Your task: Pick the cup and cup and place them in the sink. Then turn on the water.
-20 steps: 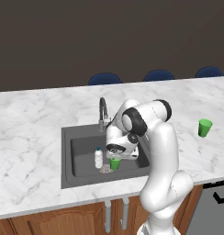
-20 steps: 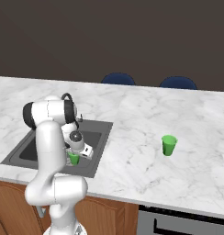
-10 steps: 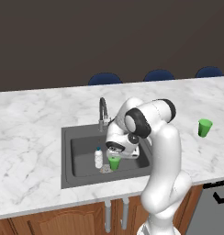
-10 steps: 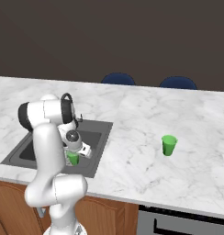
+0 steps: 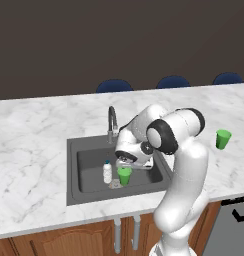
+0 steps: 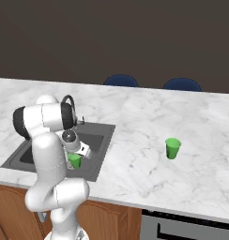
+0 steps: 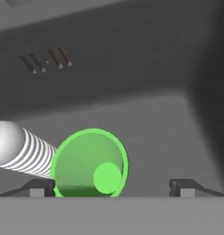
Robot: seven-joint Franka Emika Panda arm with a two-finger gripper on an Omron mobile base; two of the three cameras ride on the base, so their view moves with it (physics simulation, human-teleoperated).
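I noted the scene from the left base view, working left to right. The sink (image 5: pixel 89 150) sat recessed in the white marble counter (image 5: pixel 29 135), its dark gooseneck tap (image 5: pixel 112 122) at the back rim. Inside the basin, a small white bottle (image 5: pixel 107 172) with a blue cap stood upright on the floor. Just beside it to the right, the first cup (image 5: pixel 124 176) stood upright on the sink floor, under the gripper (image 5: pixel 130 165), which hung directly above it. In the hand view I saw the jaws spread wide: the cup (image 7: pixel 91 163) sat close to the left fingertip (image 7: pixel 38 187), with the right fingertip well apart from it, so nothing was gripped. The ribbed bottle (image 7: pixel 22 149) lay against the cup's left side in that view. Further right, past the arm, the second cup (image 5: pixel 223 138) stood upright on the counter, well apart from the sink. In the right base view I saw it (image 6: pixel 172 148) alone on open marble
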